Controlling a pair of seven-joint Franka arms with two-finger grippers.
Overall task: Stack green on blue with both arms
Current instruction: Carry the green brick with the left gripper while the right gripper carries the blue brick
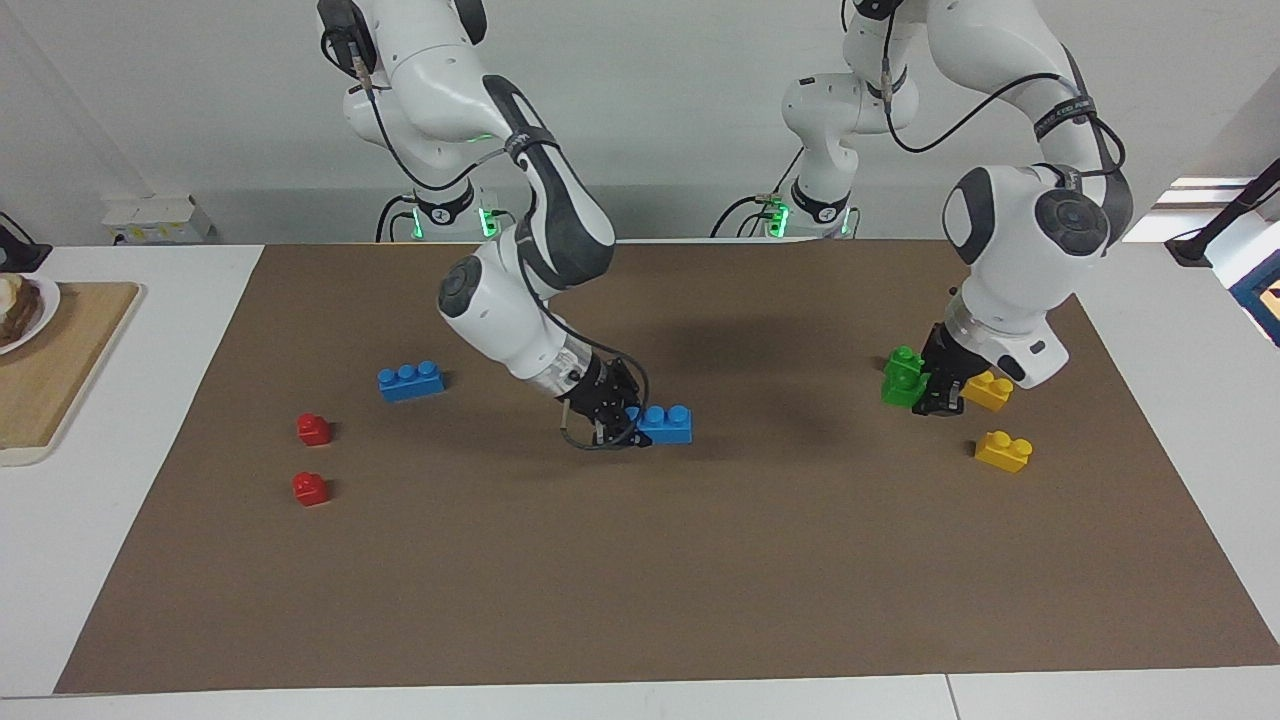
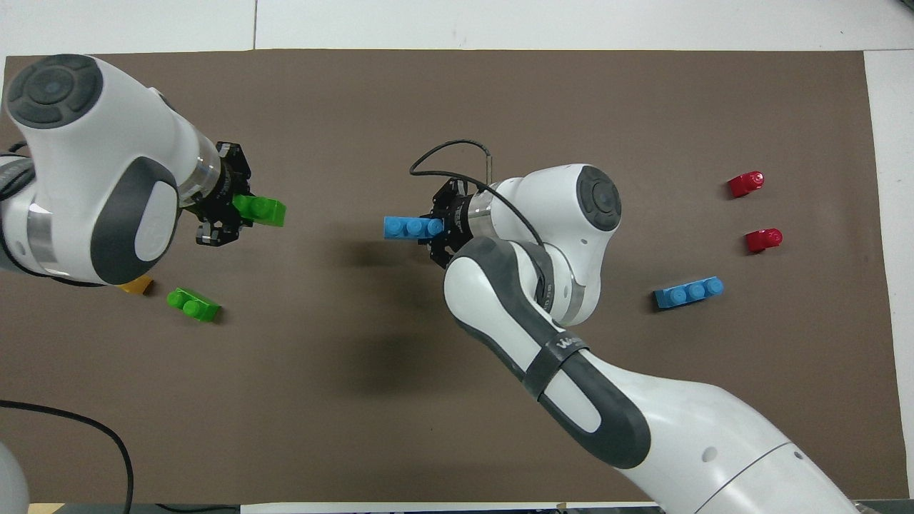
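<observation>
My right gripper (image 1: pixel 628 424) is shut on one end of a blue three-stud brick (image 1: pixel 668 424) and holds it low at the middle of the brown mat; both also show in the overhead view, gripper (image 2: pixel 437 228) and brick (image 2: pixel 408 227). My left gripper (image 1: pixel 926 396) is shut on a green two-stud brick (image 1: pixel 899 391) toward the left arm's end of the mat; the overhead view shows gripper (image 2: pixel 239 211) and brick (image 2: pixel 263 210). A second green brick (image 2: pixel 193 305) lies on the mat nearer to the robots. A second blue brick (image 1: pixel 410 381) lies toward the right arm's end.
Two yellow bricks (image 1: pixel 988 390) (image 1: pixel 1003 451) lie beside the left gripper. Two small red bricks (image 1: pixel 313 429) (image 1: pixel 310 489) lie near the right arm's end of the mat (image 1: pixel 640 600). A wooden board (image 1: pixel 60 370) with a plate sits off the mat there.
</observation>
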